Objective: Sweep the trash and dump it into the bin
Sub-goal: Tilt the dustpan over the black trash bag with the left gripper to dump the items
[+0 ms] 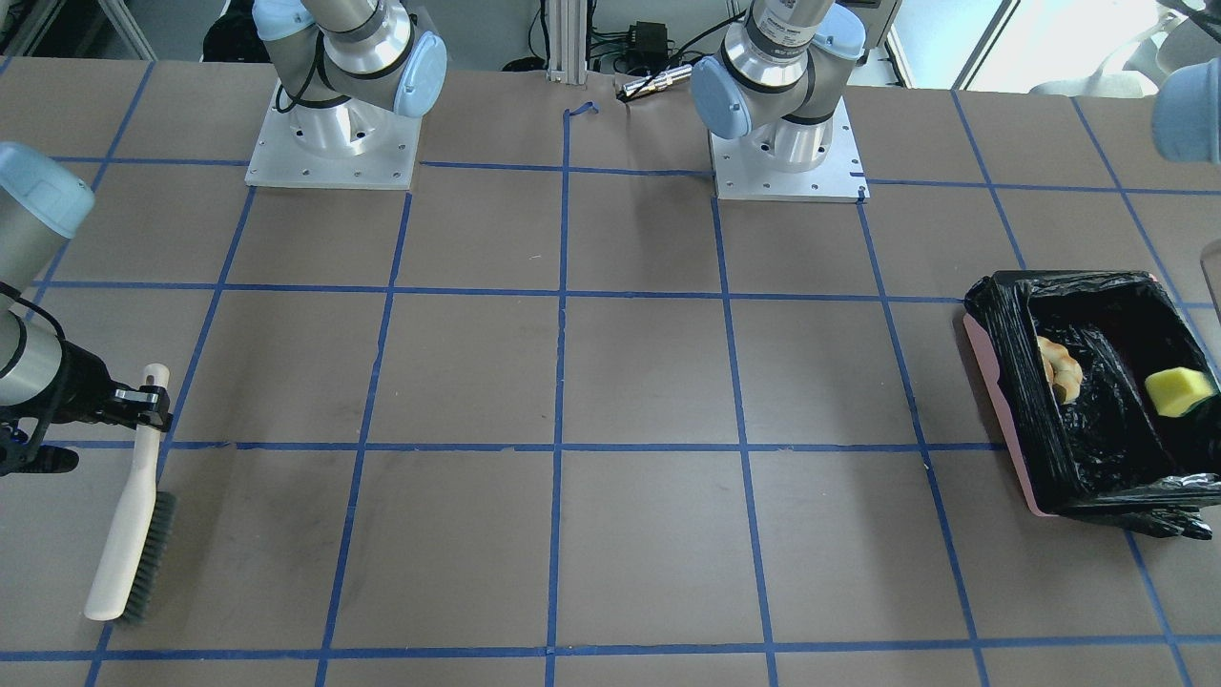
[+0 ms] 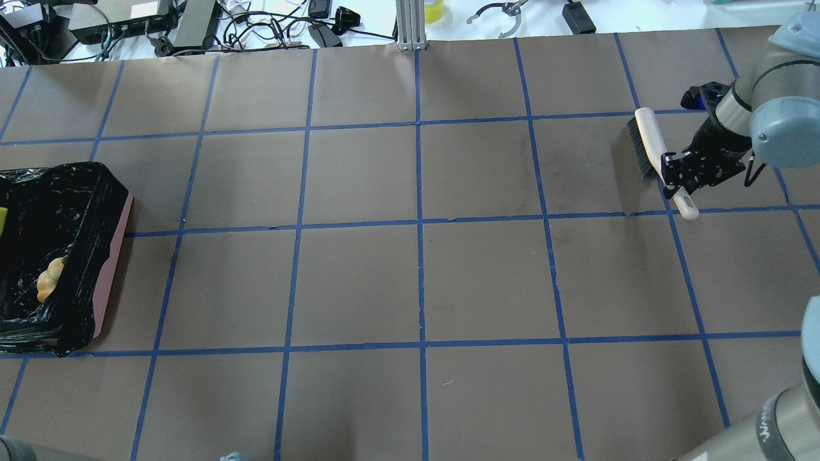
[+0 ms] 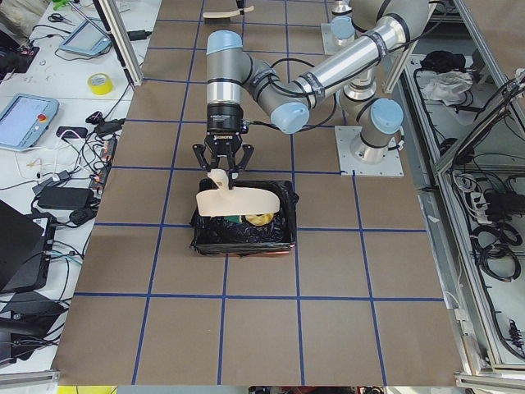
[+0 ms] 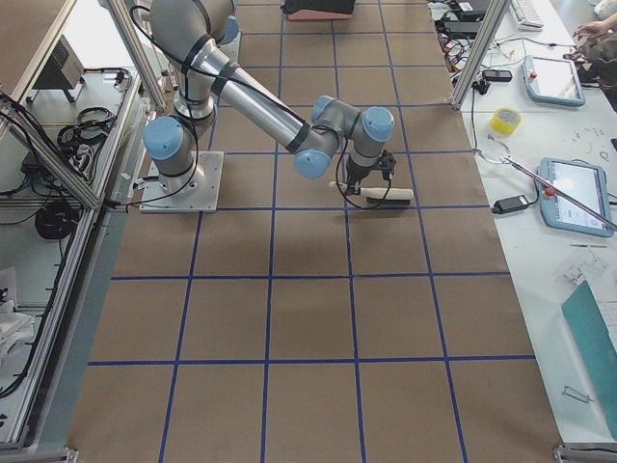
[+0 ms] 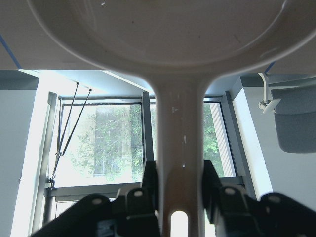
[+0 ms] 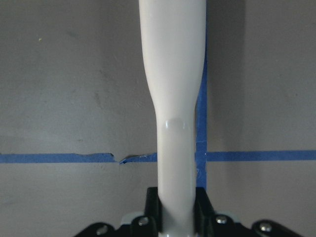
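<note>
The bin (image 1: 992, 382) is a pinkish box lined with black plastic at the table's left end; it also shows in the overhead view (image 2: 112, 269). A golden-brown lump (image 1: 1059, 367) and a yellow spongy wedge (image 1: 1180, 389) lie inside it. The cream crescent slice is hidden. My left gripper (image 3: 221, 171) is shut on the handle of the beige dustpan (image 3: 238, 199), held tipped over the bin (image 3: 246, 238). The wrist view shows the fingers (image 5: 148, 177) clamped on the handle. My right gripper (image 2: 679, 176) is shut on the handle of a cream brush (image 2: 650, 144) that rests on the table at the right end.
The two arm bases (image 1: 334, 143) stand on metal plates at the robot's side. Cables and devices (image 2: 192, 25) lie beyond the far edge. Blue tape lines (image 2: 419, 224) grid the brown table.
</note>
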You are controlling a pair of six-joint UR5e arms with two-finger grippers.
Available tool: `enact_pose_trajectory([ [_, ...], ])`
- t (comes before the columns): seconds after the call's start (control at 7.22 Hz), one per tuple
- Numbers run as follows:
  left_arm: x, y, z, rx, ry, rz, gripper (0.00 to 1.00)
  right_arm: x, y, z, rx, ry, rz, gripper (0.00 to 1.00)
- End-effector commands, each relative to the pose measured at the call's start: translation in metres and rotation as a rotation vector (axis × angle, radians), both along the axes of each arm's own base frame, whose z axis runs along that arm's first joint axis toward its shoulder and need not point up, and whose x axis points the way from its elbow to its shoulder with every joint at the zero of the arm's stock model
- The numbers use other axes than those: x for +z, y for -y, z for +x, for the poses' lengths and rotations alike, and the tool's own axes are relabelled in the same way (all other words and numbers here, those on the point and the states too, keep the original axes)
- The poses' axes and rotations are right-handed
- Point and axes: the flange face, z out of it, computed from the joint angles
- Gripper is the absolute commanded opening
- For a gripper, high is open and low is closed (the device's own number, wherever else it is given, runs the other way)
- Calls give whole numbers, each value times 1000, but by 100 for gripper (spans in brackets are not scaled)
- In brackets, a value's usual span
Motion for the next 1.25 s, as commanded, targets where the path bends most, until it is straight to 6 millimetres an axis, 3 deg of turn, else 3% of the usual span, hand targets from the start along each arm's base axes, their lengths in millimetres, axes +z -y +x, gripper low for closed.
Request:
enact_pose_trajectory([
  [0.0, -2, 19, -15, -213, -2, -66, 0, -3, 0, -1, 0, 1, 6, 6],
  [0.14, 4, 31, -28, -359, -58, -179, 0, -6, 0, -1, 1, 3, 10, 11],
  [0.28, 5, 44, -40, -472, -115, -278, 0, -6, 0, -1, 0, 4, 9, 25],
  [0.55, -7, 67, -67, -500, -410, -581, 0, -5, 1, -1, -2, 3, 7, 48],
  [0.69, -30, 82, -93, -429, -598, -583, 0, -5, 1, 0, -2, 3, 7, 55],
  [0.83, -46, 93, -125, -313, -787, -616, 0, -10, 1, -1, -2, 5, 12, 71],
  [1.11, -93, 118, -186, -194, -961, -555, 0, -12, 3, -1, -2, 6, 14, 80],
])
